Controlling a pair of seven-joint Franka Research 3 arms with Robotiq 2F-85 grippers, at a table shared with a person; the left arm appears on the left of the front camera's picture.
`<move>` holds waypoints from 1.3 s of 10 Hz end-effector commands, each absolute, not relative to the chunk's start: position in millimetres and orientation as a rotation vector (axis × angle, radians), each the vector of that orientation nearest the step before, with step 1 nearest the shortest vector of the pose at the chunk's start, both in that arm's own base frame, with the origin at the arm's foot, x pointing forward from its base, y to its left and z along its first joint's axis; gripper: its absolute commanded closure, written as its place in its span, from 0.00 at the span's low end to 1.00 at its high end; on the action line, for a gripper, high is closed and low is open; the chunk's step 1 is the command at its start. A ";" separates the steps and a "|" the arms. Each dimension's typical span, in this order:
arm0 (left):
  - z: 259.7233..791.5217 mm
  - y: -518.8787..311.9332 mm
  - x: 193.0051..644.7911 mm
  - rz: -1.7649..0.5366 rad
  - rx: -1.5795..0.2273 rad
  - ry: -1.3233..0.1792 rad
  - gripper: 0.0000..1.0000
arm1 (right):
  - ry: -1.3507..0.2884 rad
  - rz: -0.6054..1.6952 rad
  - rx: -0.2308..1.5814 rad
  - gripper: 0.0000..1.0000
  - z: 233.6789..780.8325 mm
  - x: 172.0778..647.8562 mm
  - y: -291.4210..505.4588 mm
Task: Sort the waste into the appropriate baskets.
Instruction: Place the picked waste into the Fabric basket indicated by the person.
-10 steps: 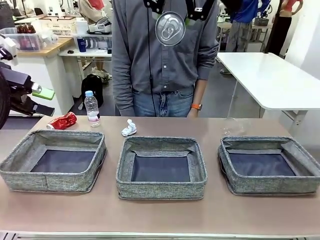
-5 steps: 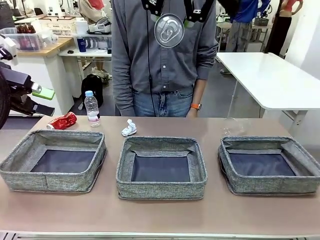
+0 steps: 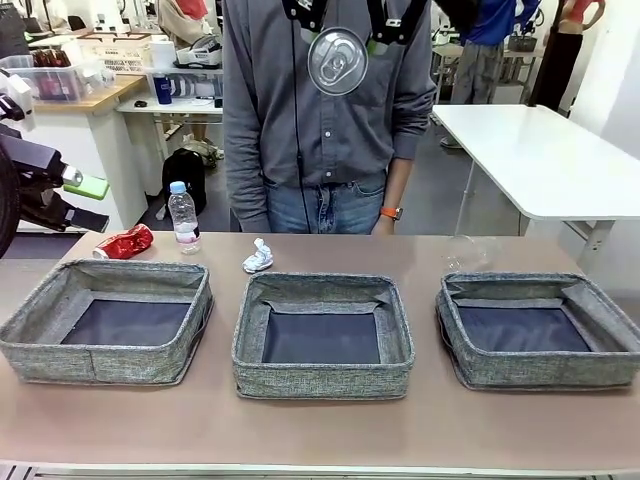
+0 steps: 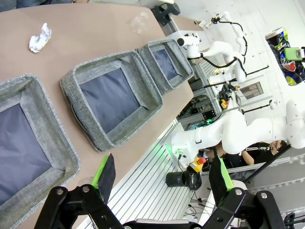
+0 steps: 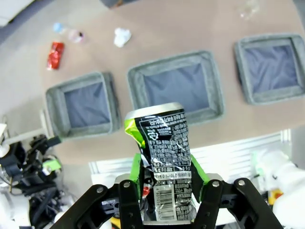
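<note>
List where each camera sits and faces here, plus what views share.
Front: fixed at the robot's edge of the table, facing the person across three baskets; right gripper holds the dark can at top.
Left wrist: above the table's left end, angled along the baskets; own open left gripper at bottom.
Right wrist: high overhead, looking down; own gripper clamps the dark can.
Shared: all baskets and the paper wad in every view.

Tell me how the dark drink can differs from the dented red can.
The dark drink can is black with white print, the dented red can red. The right gripper holds the dark one in the air; the red one lies on its side on the table. Both are dented.
</note>
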State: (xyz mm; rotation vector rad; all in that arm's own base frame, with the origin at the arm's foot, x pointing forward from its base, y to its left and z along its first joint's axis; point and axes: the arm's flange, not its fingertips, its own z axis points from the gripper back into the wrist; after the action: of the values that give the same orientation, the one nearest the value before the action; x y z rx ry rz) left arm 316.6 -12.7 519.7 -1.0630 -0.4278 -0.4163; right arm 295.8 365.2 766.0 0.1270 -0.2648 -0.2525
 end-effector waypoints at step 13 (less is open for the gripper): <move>518.9 -14.5 317.1 -0.433 -1.076 -0.446 0.00 | -0.265 -0.258 0.125 0.57 766.6 294.2 363.9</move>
State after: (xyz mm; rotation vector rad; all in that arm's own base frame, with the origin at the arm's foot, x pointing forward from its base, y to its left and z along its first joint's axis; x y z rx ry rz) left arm 316.6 -12.7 519.7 -1.0635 -0.4281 -0.4161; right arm 295.8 365.2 766.0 0.1270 -0.2648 -0.2524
